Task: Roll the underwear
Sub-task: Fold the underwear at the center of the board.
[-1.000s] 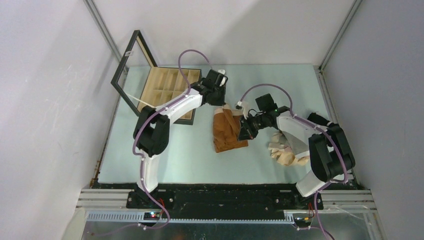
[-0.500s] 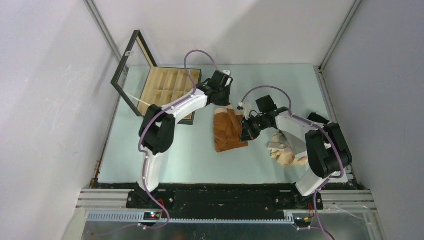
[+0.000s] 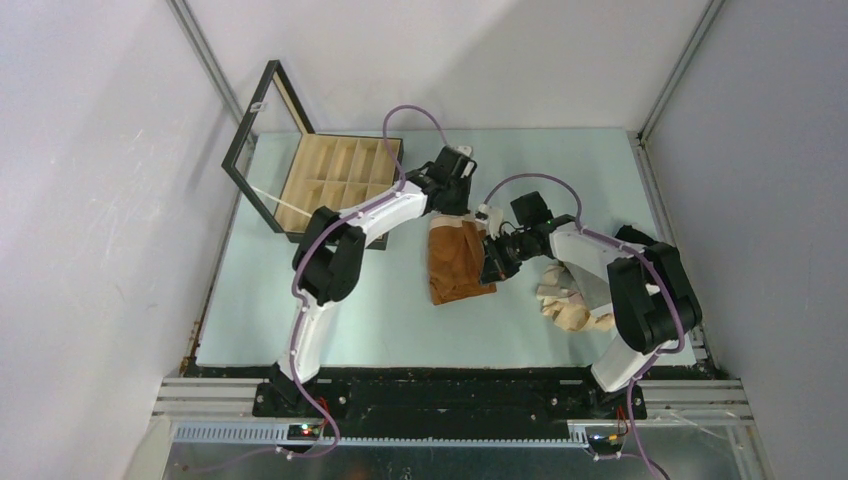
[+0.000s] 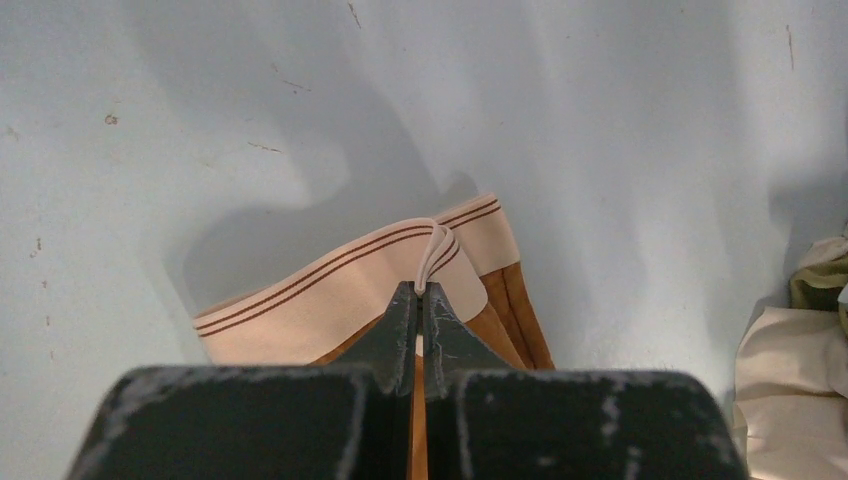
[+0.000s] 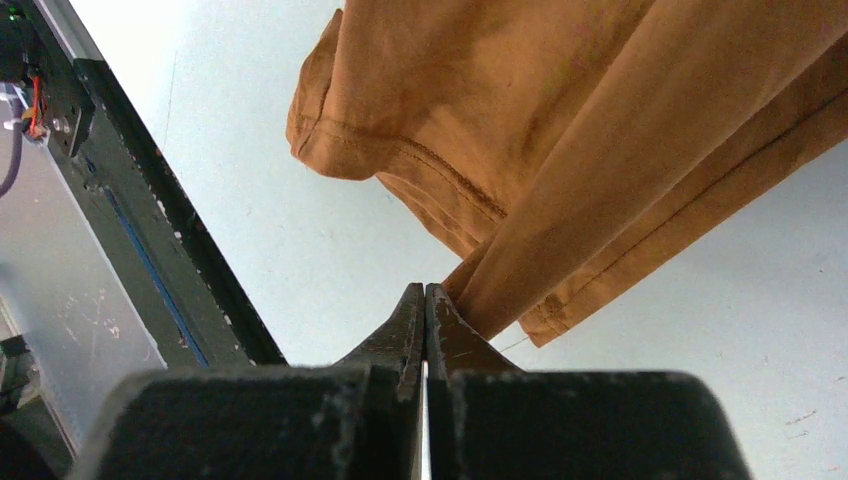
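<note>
Left wrist view: the rust-brown underwear (image 4: 505,325) lies on the desk (image 4: 200,100), its pale striped waistband (image 4: 330,295) doubled over right at the tips of the left tool (image 4: 419,300), which is clenched on that fold. The right tool (image 5: 425,300) is likewise clamped shut, nipping the hem of a taut fold at the garment's other end. The cloth looks light, thin and limp, likely to sag or slip free unless pinched through doubled layers; the elastic band and stitched hems seem the firmest holds. More pale garments (image 3: 570,300) lie heaped just to the right of the right tool
</note>
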`<control>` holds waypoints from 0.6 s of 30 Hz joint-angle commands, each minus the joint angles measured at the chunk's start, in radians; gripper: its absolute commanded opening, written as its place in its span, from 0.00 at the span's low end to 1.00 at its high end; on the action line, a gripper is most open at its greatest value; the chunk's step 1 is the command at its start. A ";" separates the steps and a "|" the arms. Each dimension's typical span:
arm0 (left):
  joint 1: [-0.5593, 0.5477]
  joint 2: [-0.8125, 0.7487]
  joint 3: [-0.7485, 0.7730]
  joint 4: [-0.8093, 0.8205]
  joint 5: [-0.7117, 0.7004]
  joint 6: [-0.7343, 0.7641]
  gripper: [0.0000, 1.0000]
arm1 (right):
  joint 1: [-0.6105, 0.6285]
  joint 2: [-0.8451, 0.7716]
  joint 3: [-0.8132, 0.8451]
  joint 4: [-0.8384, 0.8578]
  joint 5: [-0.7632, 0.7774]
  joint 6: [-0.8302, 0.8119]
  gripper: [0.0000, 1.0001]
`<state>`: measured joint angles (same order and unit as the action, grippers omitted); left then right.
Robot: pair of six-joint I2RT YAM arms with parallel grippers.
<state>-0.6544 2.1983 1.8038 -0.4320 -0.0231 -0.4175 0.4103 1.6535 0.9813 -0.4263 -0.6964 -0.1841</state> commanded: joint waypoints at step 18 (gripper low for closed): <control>0.160 -0.313 -0.081 -0.155 -0.015 0.152 0.00 | 0.257 -0.046 0.229 0.120 -0.130 0.188 0.00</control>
<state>-0.5617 2.0319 1.7378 -0.5468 -0.0196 -0.3473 0.5720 1.6455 1.0992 -0.3614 -0.7517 -0.0208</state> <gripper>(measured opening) 0.009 0.009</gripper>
